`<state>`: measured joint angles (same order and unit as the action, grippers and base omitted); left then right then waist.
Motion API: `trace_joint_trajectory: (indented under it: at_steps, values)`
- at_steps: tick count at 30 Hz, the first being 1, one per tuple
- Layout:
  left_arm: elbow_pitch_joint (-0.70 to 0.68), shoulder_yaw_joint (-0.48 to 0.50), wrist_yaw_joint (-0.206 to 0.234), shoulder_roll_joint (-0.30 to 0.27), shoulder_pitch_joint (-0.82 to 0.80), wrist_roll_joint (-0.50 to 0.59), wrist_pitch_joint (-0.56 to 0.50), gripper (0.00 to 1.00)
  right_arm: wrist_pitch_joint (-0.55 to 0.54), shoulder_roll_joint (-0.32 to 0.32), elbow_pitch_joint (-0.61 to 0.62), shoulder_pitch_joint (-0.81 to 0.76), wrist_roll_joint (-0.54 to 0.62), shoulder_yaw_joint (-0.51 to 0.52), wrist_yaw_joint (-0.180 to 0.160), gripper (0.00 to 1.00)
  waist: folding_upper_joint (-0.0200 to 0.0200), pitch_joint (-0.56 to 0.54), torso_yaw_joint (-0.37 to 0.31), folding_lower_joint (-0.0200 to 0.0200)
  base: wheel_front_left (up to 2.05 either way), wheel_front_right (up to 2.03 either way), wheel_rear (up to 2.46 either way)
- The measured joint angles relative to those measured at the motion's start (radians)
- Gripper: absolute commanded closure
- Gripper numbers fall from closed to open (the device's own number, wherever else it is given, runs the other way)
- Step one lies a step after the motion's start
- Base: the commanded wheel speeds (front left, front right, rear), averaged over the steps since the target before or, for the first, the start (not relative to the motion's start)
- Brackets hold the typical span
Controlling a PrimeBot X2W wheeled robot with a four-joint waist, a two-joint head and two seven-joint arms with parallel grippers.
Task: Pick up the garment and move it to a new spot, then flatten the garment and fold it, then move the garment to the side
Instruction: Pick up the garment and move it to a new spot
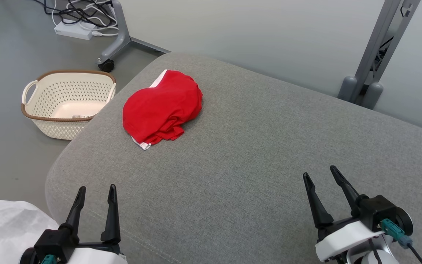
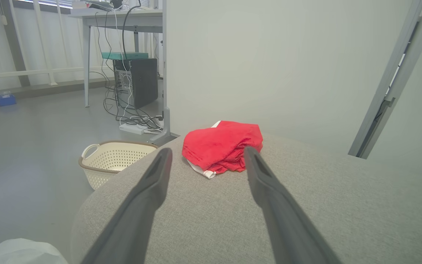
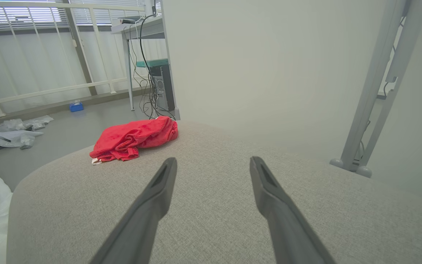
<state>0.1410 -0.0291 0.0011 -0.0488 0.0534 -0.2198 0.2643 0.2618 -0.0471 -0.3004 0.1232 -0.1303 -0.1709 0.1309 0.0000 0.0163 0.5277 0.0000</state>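
Red garment (image 1: pixel 161 108) lies bunched in a rounded heap on the grey upholstered surface (image 1: pixel 262 154), toward its far left corner, with white trim showing at its near and far edges. Nothing touches it. Left gripper (image 1: pixel 97 187) hovers over the near left edge of the surface, fingers parted and empty, well apart from the garment; the left wrist view has the garment straight ahead. Right gripper (image 1: pixel 319 171) is at the near right, jaws likewise spread with nothing between them, farther from the garment. A cream perforated basket (image 1: pixel 60 128) stands on the floor just beside the surface's left edge. A white plastic bag (image 1: pixel 6 223) lies at lower left; a white power strip (image 1: pixel 72 30) with cables lies beyond the basket
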Motion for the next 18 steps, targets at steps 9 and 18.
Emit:
trace_joint_trajectory:
  at_steps: [9,18]
  values:
    - [-0.012,0.026,0.000,0.001,-0.005,-0.006,0.000,0.00,0.000,0.000,-0.004,0.012,-0.001,0.008,0.000,0.00,0.0000,0.004,0.000,0.0001,0.00,0.00,0.00]
    - [0.035,0.088,-0.071,-0.001,-0.127,0.017,0.000,0.00,0.000,0.000,0.035,0.009,0.073,0.065,0.000,0.00,0.0000,0.050,-0.002,0.0000,0.00,0.00,0.00]
